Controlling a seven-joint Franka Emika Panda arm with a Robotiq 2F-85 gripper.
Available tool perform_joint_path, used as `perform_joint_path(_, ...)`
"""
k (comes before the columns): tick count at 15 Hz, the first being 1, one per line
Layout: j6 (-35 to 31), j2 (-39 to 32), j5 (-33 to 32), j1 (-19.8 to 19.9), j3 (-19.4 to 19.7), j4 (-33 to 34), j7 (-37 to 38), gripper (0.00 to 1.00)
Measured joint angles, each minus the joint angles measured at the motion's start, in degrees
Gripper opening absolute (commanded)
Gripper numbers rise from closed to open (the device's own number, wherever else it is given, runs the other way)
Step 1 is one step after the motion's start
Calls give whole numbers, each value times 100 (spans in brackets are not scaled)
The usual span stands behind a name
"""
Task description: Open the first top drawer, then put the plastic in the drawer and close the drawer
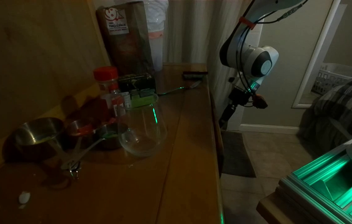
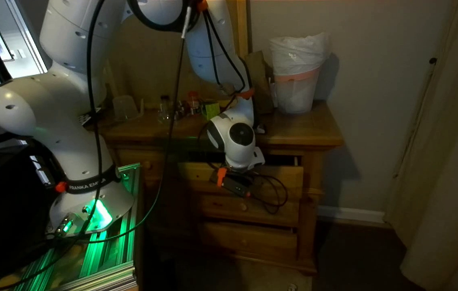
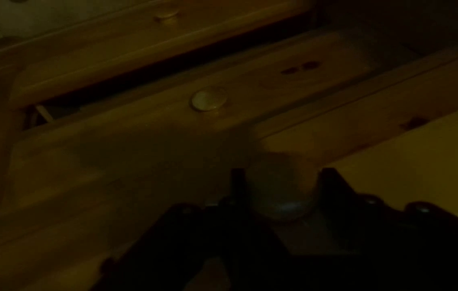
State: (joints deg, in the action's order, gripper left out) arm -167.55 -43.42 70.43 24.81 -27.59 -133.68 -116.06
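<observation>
two black fingers (image 3: 332,186) of the dark robotiq gripper (image 3: 283,178) clasp the rounded, dull brown knob (image 3: 280,192) of the brown wooden top drawer (image 2: 291,173), which stands partly out just under the top of the broad wooden dresser (image 2: 309,127). on the dresser's top stand a clear, rounded tumbler (image 1: 143,133) and a pale, tapered bin (image 2: 295,93) with a white liner (image 2: 298,50); which item is the plastic, i cannot tell.

The white arm (image 2: 67,101) has black joint caps (image 2: 241,134), cables (image 2: 90,72) and claw (image 3: 283,178), orange straps (image 2: 221,176), and a "FRANKA" band (image 2: 87,185).
</observation>
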Motion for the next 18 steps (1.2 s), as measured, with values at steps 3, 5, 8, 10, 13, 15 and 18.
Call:
perform_joint_path(3, -116, 133, -54, -377, 203, -40, 332, 25)
perform_joint_path(5, -142, 218, -199, -646, 377, -62, 614, 25)
perform_joint_path(8, -143, 332, -515, -1102, 688, -83, 1092, 25)
perform_joint_path(10, -143, 401, -760, -1447, 927, -93, 1455, 25)
perform_joint_path(13, -136, 499, -1078, -1997, 1321, -112, 1998, 25)
perform_joint_path(15, -115, 542, -1233, -2317, 1558, -118, 2279, 25)
perform_joint_path(18, -65, 592, -1419, -2763, 1898, -120, 2652, 25)
